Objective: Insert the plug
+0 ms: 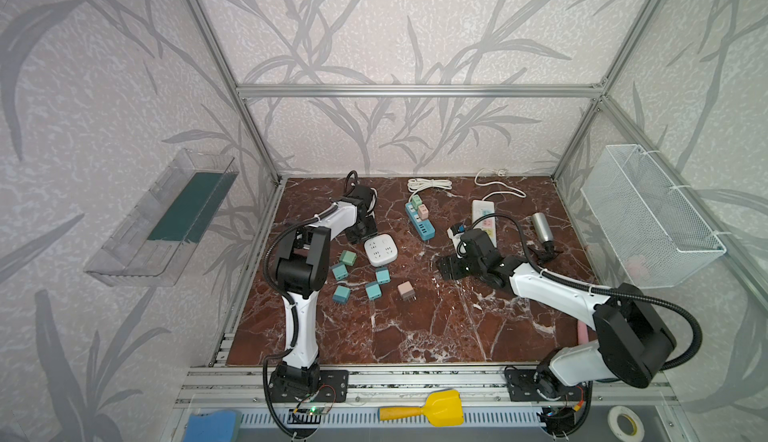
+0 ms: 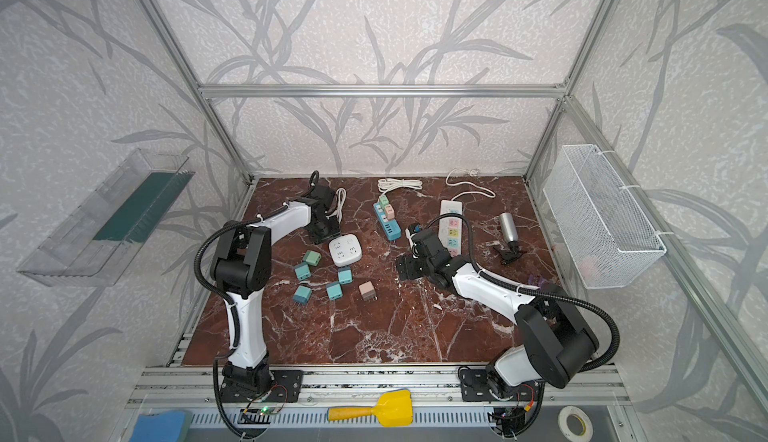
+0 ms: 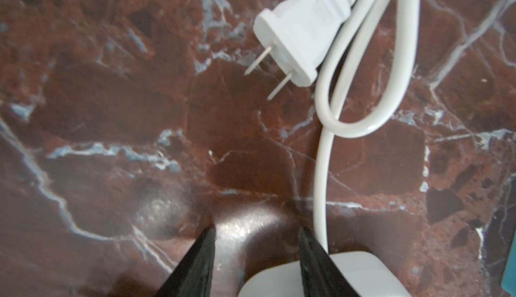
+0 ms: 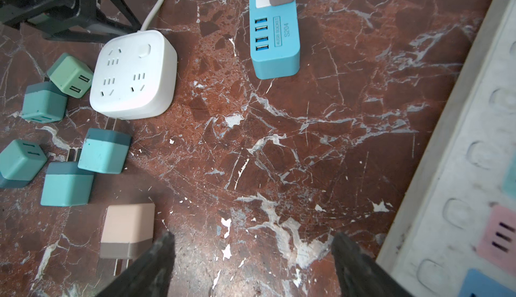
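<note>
**Plug loose on the marble, both grippers empty**

We saw the red marble tabletop (image 1: 415, 336) carrying everything. A white wire basket (image 1: 648, 220) hung on the right wall and a clear plastic tray (image 1: 158, 220) on the left wall.

The left arm (image 1: 299, 328) bent over the back left of the table, and the right arm (image 1: 552, 290) stretched in toward the middle. The left gripper (image 3: 256, 232) had its fingers a narrow gap apart over bare marble. It held nothing and stood just beside the square white socket block (image 1: 380, 252). The right gripper (image 4: 252, 237) stood wide, with only marble between its fingers, just beside the long white power strip (image 1: 484, 213).

Between the socket block and that strip lay a blue power strip (image 1: 420, 224). A green adapter (image 1: 417, 200) and a pink adapter (image 1: 423, 210) were seated in it. Near the front of the socket block we counted one pale green charger cube (image 1: 348, 258) and four teal charger cubes (image 1: 341, 293). A beige charger cube (image 1: 405, 290) lay a little further forward.

In the left wrist view, the white two-prong plug (image 3: 298, 33) lay flat on the marble. It was beyond the left gripper's fingertips, apart from them, and in no socket. Its white cord (image 3: 319, 170) looped beside it and ran to the socket block. Its two prongs (image 3: 257, 61) were bare.
</note>
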Controlling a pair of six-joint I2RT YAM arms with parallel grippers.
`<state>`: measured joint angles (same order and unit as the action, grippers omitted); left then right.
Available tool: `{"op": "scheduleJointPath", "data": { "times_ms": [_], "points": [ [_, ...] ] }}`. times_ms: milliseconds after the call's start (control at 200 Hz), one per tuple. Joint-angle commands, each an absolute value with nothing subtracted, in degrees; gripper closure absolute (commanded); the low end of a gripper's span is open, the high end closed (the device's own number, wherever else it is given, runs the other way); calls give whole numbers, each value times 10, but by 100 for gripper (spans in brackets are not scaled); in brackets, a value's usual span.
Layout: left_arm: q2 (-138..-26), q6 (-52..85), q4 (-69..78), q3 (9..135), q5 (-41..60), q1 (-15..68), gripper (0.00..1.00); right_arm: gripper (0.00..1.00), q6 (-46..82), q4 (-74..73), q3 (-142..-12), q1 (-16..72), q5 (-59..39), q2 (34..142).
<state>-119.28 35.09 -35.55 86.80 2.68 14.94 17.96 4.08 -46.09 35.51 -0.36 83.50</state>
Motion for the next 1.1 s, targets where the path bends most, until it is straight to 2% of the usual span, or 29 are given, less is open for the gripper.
{"op": "scheduleJointPath", "data": {
  "times_ms": [0,415,750,960,1095],
  "points": [
    [-1141,391,-312,837,39,173,49,13,181,32,-454,353,-7,823],
    [-1094,483,-176,727,88,264,50,13,176,37,-453,353,2,808],
    [-1024,467,-152,701,115,280,51,13,171,42,-448,353,24,795],
    [-1026,385,-217,758,55,252,49,13,172,43,-447,352,35,792],
    [-1095,349,-271,862,96,201,52,13,171,43,-447,352,36,791]
  ]
}}
